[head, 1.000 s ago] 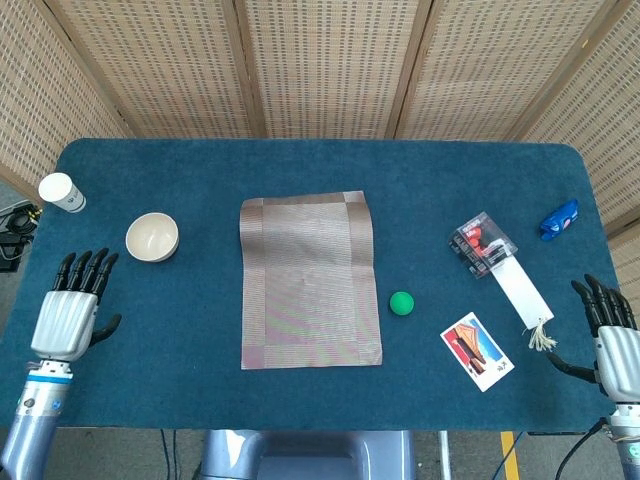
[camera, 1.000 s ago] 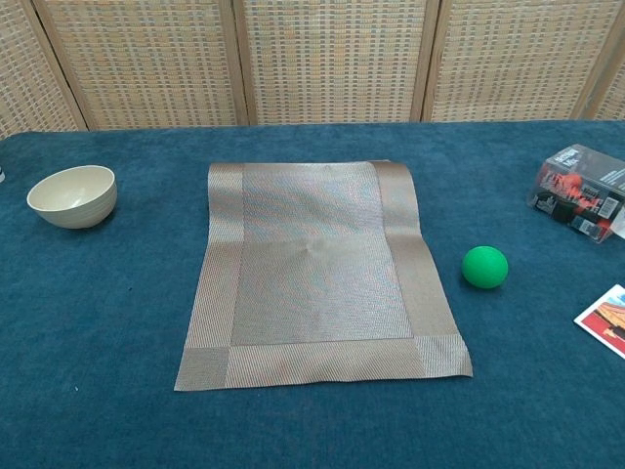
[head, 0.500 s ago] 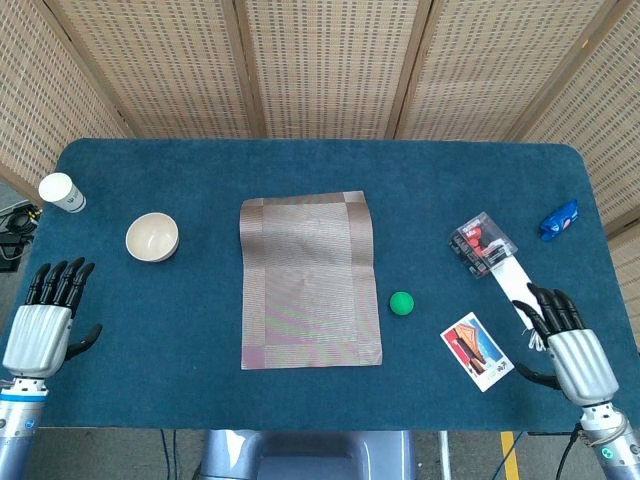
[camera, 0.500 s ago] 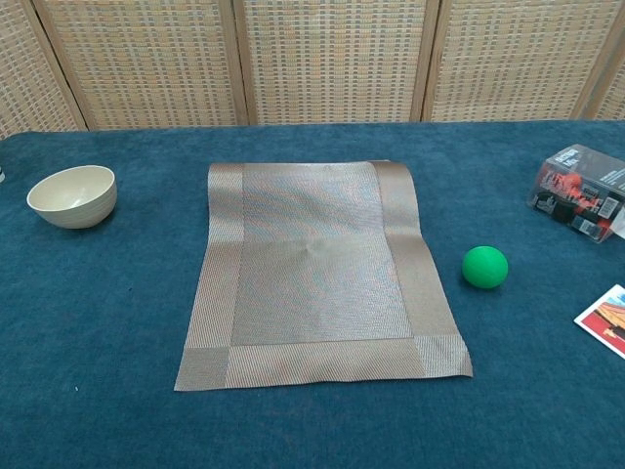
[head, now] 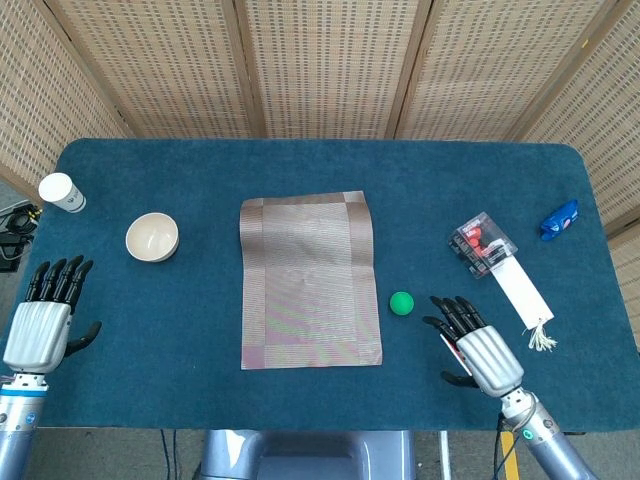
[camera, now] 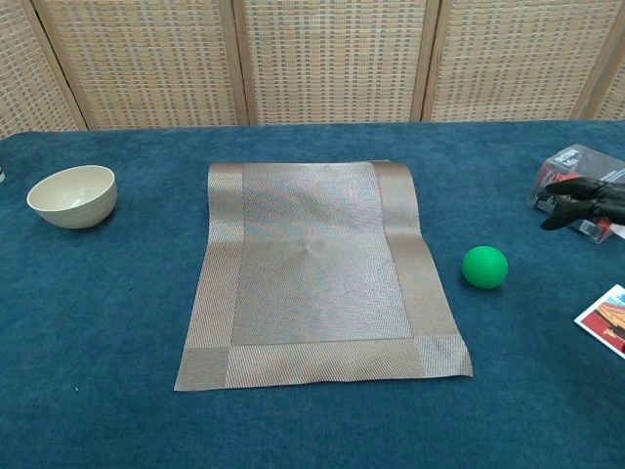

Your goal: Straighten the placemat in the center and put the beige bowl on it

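We have the placemat (head: 309, 281) lying flat near the middle of the bench (head: 320, 165), its long sides running toward 12 and its far right corner slightly lifted, so it is skewed a little rather than square. The beige bowl (head: 152, 237) sits upright at about 9 o'clock from the mat, well apart from it and holding nothing we can see.

Our right hand (head: 478, 350) hovers at about 4 o'clock from the mat, fingers spread and holding nothing, with the green ball (head: 401, 303) just beside its fingertips. Our left hand (head: 44, 322) is raised at 8 o'clock, near the bowl, fingers together and straight, also holding nothing.

We judge the main risk is the ball: a reach toward the mat's right edge could knock it rolling onto the mat or off the bench. Dragging 1 edge alone may also bunch the weave instead of turning it.
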Robot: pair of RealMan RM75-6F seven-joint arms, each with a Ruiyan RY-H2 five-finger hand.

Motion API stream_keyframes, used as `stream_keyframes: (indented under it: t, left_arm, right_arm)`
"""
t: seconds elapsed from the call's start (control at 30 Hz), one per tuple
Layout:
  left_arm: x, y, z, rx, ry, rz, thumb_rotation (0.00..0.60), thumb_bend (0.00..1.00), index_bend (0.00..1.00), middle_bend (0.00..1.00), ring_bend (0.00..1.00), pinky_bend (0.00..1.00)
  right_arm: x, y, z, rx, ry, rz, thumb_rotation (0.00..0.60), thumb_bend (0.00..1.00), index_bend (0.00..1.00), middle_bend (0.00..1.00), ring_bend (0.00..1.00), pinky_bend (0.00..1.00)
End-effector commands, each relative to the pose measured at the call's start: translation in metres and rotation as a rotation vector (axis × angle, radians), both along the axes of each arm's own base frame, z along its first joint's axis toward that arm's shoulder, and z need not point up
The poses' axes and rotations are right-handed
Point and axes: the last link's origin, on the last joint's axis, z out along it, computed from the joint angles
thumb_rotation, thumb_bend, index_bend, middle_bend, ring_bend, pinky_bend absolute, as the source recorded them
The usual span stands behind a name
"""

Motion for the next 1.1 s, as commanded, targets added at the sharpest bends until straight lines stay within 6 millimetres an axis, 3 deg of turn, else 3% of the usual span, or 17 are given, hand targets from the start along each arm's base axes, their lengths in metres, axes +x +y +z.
stream_keyframes:
  t: [0.03, 0.33, 0.67, 1.1]
  left_arm:
    - [-0.001, 0.001, 0.0, 0.001, -0.001, 0.005, 0.6, 0.27, 0.0, 0.0, 0.0, 0.0]
    - [-0.003, 0.004, 0.001, -0.001, -0.004, 0.015, 0.6, 0.27, 0.0, 0.0, 0.0, 0.0]
    - [-0.007, 0.01, 0.008, 0.031, -0.022, 0.044, 0.6, 0.27, 0.0, 0.0, 0.0, 0.0]
    - [-0.009, 0.011, 0.009, 0.028, -0.026, 0.05, 0.6, 0.28, 0.0, 0.0, 0.0, 0.0]
  right_arm:
    - [0.005, -0.004, -0.012, 0.021, -0.005, -0.002, 0.6, 0.04, 0.21, 0.0, 0.0, 0.0]
    - [0.014, -0.018, -0.041, 0.033, -0.063, -0.023, 0.6, 0.05, 0.21, 0.0, 0.0, 0.0]
    - [0.007, -0.018, -0.073, 0.068, -0.058, -0.083, 0.6, 0.05, 0.19, 0.0, 0.0, 0.0]
    - [0.018, -0.024, -0.095, 0.062, -0.131, -0.107, 0.6, 0.05, 0.1, 0.0, 0.0, 0.0]
